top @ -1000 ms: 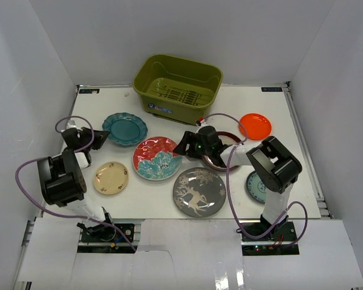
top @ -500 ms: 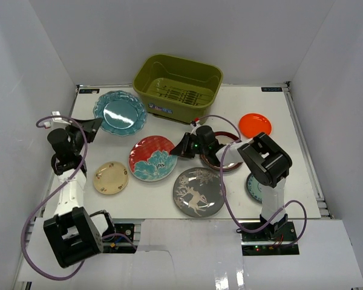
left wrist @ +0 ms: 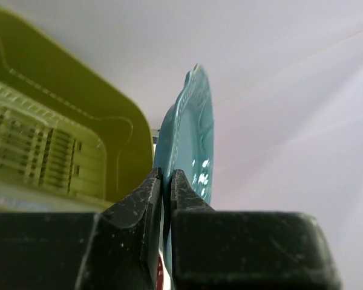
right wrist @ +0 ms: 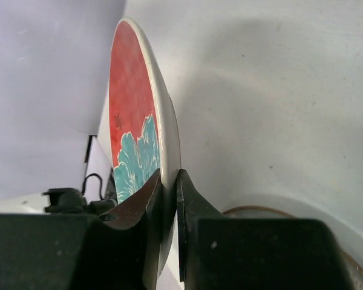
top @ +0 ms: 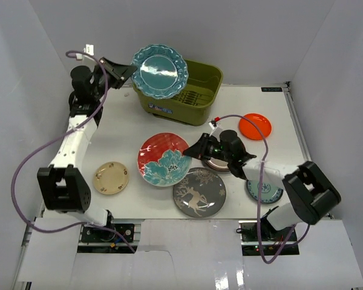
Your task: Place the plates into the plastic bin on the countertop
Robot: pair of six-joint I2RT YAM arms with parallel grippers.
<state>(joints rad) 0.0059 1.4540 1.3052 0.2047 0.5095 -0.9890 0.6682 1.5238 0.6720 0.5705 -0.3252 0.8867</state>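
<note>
Left wrist and right wrist views: left gripper (left wrist: 165, 178) clamped on teal plate (left wrist: 196, 133), right gripper (right wrist: 169, 176) clamped on red plate (right wrist: 130, 115)

Robot lab test cell, not a home: white countertop (top: 118, 130) boxed in by plain white walls (top: 42, 54), alu. rails (top: 305, 157) along its edges, robot arm (top: 78, 136) w/ loose purple cable (top: 16, 180), bare circuit boards (top: 109, 231) at near edge.

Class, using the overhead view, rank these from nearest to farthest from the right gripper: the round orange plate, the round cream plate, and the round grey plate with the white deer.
1. Grey round plate with white deer: just in front of the right gripper, toward the arm bases.
2. Orange round plate: farther back, on the right.
3. Cream round plate: far across on the left.
</note>
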